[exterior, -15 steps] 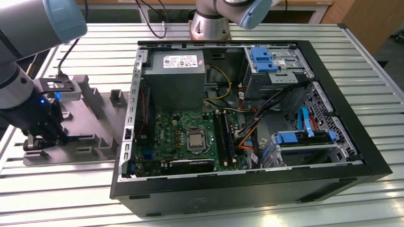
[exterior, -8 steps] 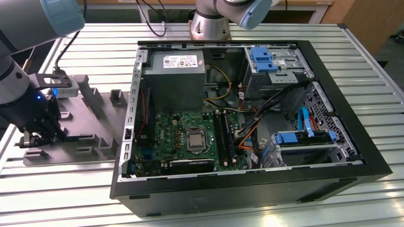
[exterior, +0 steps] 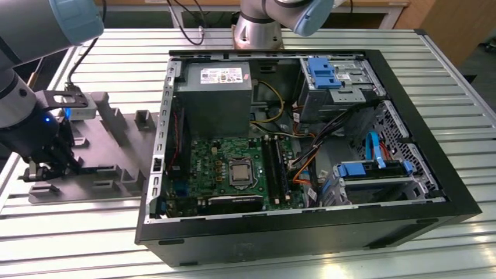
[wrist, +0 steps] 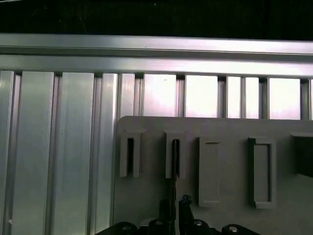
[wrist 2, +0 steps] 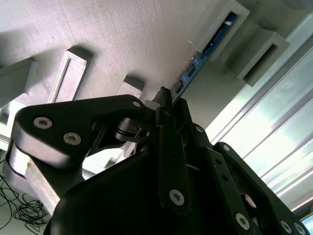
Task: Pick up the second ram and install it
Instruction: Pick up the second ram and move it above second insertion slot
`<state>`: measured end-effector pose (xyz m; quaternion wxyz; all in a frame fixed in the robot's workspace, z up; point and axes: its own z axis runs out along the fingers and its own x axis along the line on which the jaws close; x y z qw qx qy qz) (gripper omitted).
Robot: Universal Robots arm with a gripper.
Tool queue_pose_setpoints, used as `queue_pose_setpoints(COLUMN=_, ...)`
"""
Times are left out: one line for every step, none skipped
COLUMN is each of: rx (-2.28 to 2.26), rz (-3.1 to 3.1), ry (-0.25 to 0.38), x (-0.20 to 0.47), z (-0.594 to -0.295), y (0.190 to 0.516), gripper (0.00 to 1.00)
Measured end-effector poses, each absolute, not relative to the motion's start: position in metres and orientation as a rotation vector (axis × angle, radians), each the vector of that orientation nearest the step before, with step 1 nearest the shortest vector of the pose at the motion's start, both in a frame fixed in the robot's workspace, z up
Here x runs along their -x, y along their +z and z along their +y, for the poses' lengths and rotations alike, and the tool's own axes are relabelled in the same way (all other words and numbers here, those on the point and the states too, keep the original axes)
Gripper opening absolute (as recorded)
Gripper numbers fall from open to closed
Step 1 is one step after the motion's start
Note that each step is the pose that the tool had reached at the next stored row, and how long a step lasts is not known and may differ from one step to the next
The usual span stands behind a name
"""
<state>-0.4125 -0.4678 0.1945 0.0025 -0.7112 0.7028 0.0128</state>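
Claw (wrist 2: 165,100) has its fingers either side of the ram (wrist 2: 191,67), upright in a tray (exterior: 116,136) slot. It looks light, stiff and fragile, so hold the edges, not the chips.

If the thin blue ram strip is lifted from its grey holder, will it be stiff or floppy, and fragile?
Probably stiff: the ram strip stands straight on edge in the grey holder without sagging. Likely light, since it looks very thin. Possibly fragile, being a bare circuit board.
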Motion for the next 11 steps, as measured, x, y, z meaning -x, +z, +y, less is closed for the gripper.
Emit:
queue_pose_setpoints(rx=2.231, rz=2.204, ry=0.040, x=0.4125, z=-0.4678, y=0.1925, gripper=0.22)
queue_pose_setpoints(rx=2.231, rz=2.204, ry=0.040, x=0.4125, z=-0.4678, y=0.1925, gripper=0.22)
queue_pose_setpoints(rx=2.231, rz=2.204, ry=0.040, x=0.4125, z=-0.4678, y=0.1924, gripper=0.22)
queue_pose_setpoints(rx=2.231, rz=2.204, ry=0.040, x=0.4125, z=-0.4678, y=0.1924, gripper=0.22)
queue_pose_setpoints(rx=2.231, rz=2.204, ry=0.040, x=0.4125, z=-0.4678, y=0.1923, gripper=0.22)
queue_pose_setpoints(rx=2.231, rz=2.204, ry=0.040, x=0.4125, z=-0.4678, y=0.1923, gripper=0.22)
queue_pose_setpoints(rx=2.231, rz=2.204, ry=0.040, x=0.4125, z=-0.4678, y=0.1923, gripper=0.22)
queue_pose_setpoints(rx=2.231, rz=2.204, ry=0.040, x=0.4125, z=-0.4678, y=0.1923, gripper=0.22)
queue_pose_setpoints(rx=2.231, rz=2.204, ry=0.040, x=0.4125, z=-0.4678, y=0.1923, gripper=0.22)
queue_pose_setpoints(rx=2.231, rz=2.204, ry=0.040, x=0.4125, z=-0.4678, y=0.1923, gripper=0.22)
queue_pose_setpoints(rx=2.231, rz=2.204, ry=0.040, x=0.4125, z=-0.4678, y=0.1923, gripper=0.22)
